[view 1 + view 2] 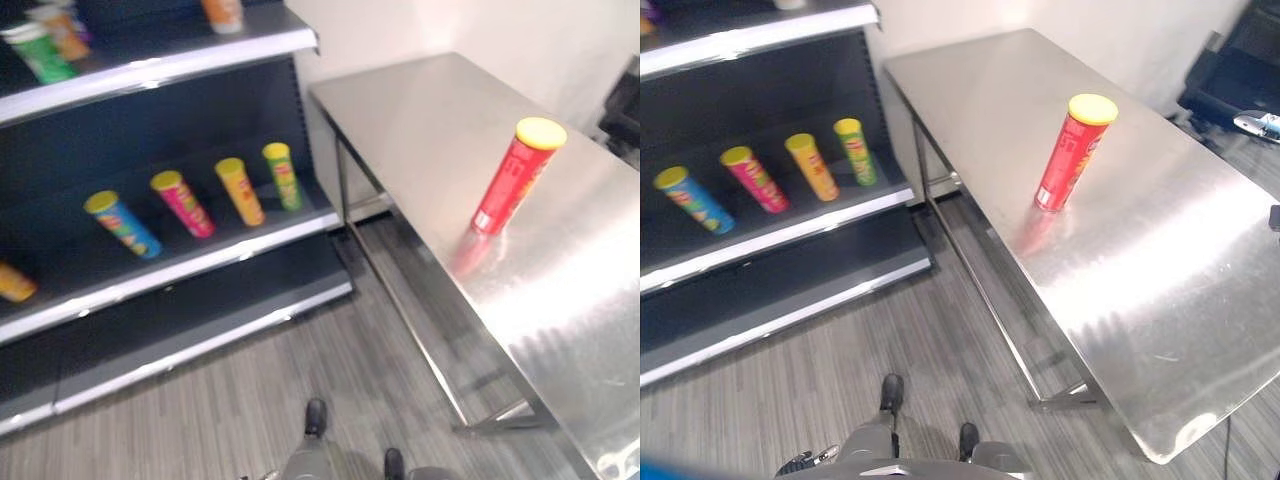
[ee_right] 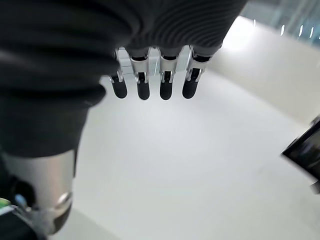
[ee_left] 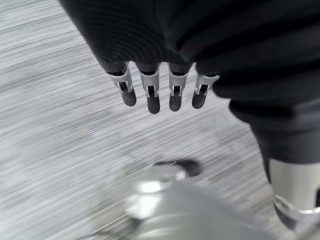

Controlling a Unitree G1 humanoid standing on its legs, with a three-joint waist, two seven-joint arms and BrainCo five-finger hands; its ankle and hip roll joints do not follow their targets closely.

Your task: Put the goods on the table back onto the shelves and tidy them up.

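A red tube can with a yellow lid (image 1: pixel 512 180) stands upright on the steel table (image 1: pixel 560 290), near its middle. The dark shelf unit (image 1: pixel 200 262) is to the left. On its middle shelf stand a blue can (image 1: pixel 122 224), a pink can (image 1: pixel 183 204), an orange can (image 1: pixel 241 192) and a green can (image 1: pixel 284 176) in a row. My left hand (image 3: pixel 150 92) hangs over the grey floor with relaxed fingers and holds nothing. My right hand (image 2: pixel 150 85) is raised towards a pale wall, its fingers likewise relaxed and holding nothing.
Another orange can (image 1: pixel 14 284) lies at the middle shelf's far left. The top shelf carries a green can (image 1: pixel 40 52) and orange cans (image 1: pixel 223 14). Grey plank floor (image 1: pixel 300 380) runs between shelf and table. A dark object (image 1: pixel 1240 80) stands beyond the table's far right edge.
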